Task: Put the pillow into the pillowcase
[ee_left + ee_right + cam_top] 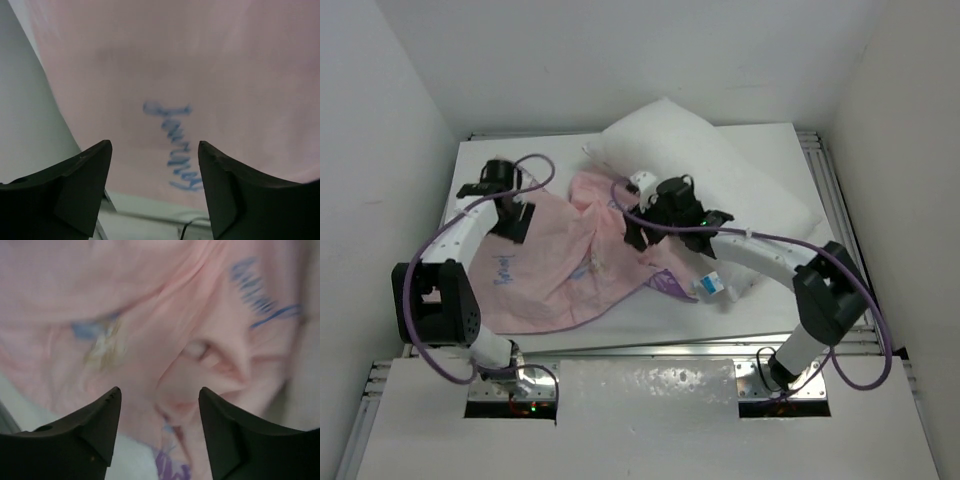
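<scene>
spread and empty, left claw point(155, 147) and right claw point(160, 392) are hovering over the rumpled pillowcase point(550, 275), likely seeking its opening beside the pillow point(720, 170).

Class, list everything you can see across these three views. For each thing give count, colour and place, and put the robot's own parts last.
pillow: one, white, lying diagonally across the far right of the table.
tag: one, blue and white, at the pillow's near corner.
pillowcase: one, pale pink with blue lettering and a purple edge, crumpled over the table's left and middle, its right side against the pillow.
table: one, white, under everything.
cables: two, purple, one looped along each arm.
left gripper: one, black, open above the pillowcase's blue lettering.
right gripper: one, black, open above the pillowcase's folds.
</scene>
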